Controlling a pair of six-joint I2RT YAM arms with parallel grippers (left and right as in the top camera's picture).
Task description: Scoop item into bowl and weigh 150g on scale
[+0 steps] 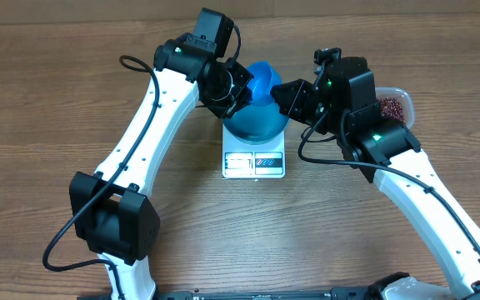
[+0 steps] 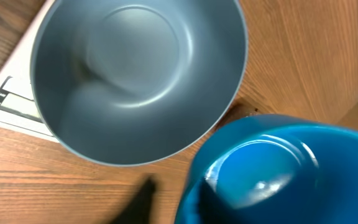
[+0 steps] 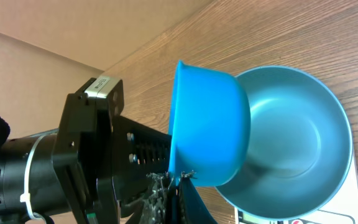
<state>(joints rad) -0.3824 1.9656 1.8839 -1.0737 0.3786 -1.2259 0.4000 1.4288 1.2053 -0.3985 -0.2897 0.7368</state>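
Beans (image 1: 392, 106), overhead, are sitting in the tub (image 1: 407, 93) at 3 o'clock of the bowl (image 1: 257, 123) on the scale (image 1: 253, 163). Left wrist: bowl's showing empty, can't tell the left jaws. Right wrist: right jaws are pinching the scoop (image 3: 210, 124) by its edge, so it's risking slipping out.

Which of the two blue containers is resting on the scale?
The large deep bowl, upright and empty on the white scale. The smaller blue scoop is up in the air by the bowl's rim, tipped on its side.
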